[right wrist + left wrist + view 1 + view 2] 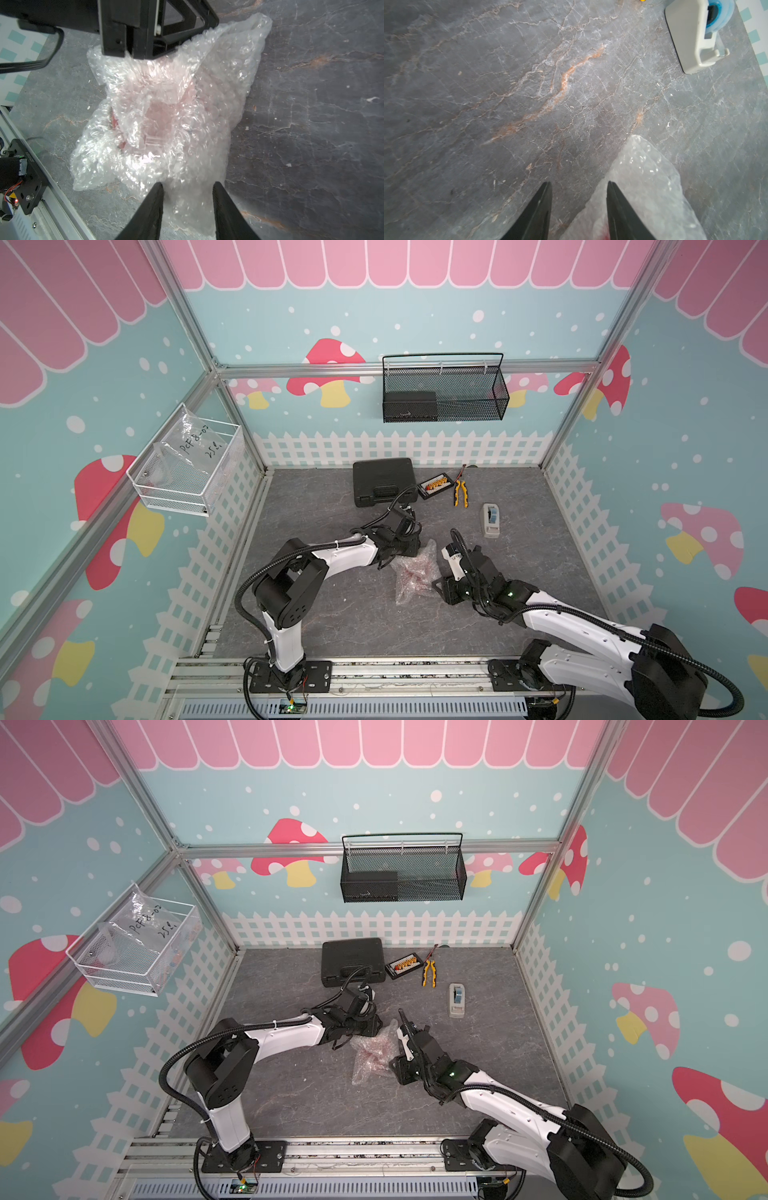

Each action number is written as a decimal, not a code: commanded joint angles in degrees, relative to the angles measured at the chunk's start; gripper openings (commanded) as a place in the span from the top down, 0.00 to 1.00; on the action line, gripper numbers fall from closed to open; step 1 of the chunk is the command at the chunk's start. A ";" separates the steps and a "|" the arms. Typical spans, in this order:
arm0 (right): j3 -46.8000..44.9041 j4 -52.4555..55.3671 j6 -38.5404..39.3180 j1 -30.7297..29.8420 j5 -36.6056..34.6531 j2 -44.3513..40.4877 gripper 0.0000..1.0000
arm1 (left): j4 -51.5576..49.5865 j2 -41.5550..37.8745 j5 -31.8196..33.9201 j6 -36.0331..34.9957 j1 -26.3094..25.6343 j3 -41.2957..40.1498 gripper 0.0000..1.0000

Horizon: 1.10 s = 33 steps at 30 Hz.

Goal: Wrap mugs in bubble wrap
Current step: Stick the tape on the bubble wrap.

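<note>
Closing-up stage, by the look: found glossy red mug point(155, 112) bundled inside clear bubbled plastic sheet point(228, 83). Found left hand point(579, 182) half-open, empty; right hand point(188, 183) half-open, astride sheet's loose edge. Needed pinch and tuck next.

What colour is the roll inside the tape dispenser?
Blue: the roll shows best in the left wrist view.

clear dotted bubble wrap point(218, 83); red mug point(153, 116) tints it pink; grey orange-veined table point(488, 83).

Bubble wrap point(228, 62): we see a clear, crumpled sheet bundled mid-tabletop point(311, 124).
Mug point(154, 112): we glimpse only red patches through the wrap; pose unclear.
</note>
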<state>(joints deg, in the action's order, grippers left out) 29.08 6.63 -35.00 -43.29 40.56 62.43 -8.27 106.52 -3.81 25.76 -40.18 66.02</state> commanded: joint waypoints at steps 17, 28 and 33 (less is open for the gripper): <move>11.16 15.97 7.43 -0.92 -13.51 -1.84 0.37 | -7.04 -7.37 0.16 -1.35 -0.69 2.34 0.30; 22.28 19.47 13.64 10.40 -45.19 -1.42 0.07 | -13.00 -20.95 12.35 -0.27 8.24 7.08 0.00; 10.17 3.18 15.71 25.89 -54.59 -3.31 0.01 | -9.05 -27.49 24.66 5.16 23.51 -6.06 0.00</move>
<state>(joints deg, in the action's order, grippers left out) 45.36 17.06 -21.78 -22.02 -1.30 59.81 -15.62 80.16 9.80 26.92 -22.48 66.98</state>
